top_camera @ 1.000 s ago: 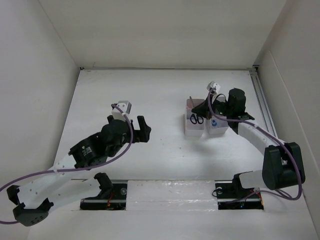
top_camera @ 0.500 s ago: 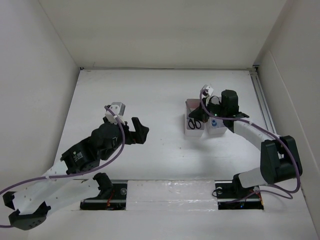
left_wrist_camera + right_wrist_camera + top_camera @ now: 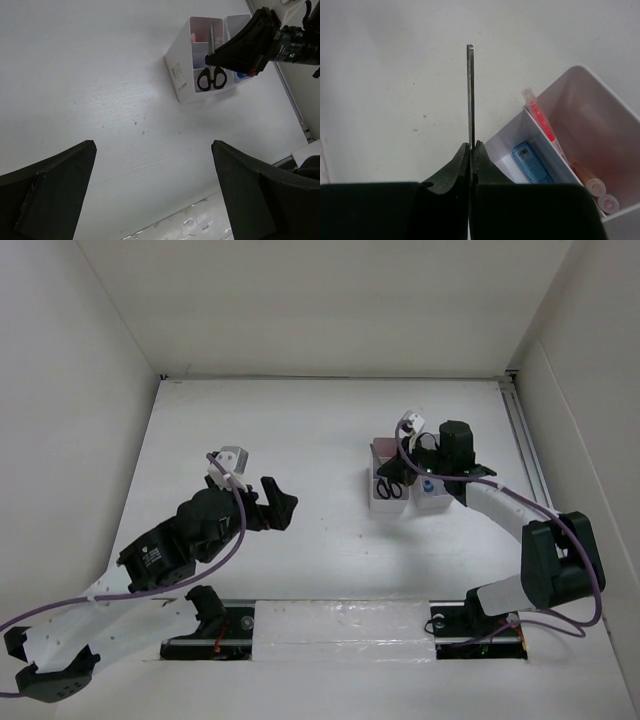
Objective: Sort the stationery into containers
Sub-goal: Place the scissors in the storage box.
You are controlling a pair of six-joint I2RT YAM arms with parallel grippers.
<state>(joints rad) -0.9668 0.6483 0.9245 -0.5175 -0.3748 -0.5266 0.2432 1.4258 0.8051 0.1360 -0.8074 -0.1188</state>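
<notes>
Nothing written can be read in any view. A white rectangular plastic box (image 3: 186, 89) carries a small sticker (image 3: 176, 73) with dark print on its outer side wall, too small to make out. A short blue marker (image 3: 536, 171) lying in a compartment bears a pale label (image 3: 525, 155) with blurred dark marks. A thin pink pen (image 3: 540, 120) shows only tiny illegible specks.

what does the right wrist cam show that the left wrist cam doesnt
Only right wrist: a look down into a white divided plastic box, with a short orange marker and a blue labelled marker plainly visible. Only left wrist: the two black loop handles of the small scissors, two boxes side by side, and the left gripper, jaws wide open. Both: the scissors' blade pinched in the shut right gripper.
</notes>
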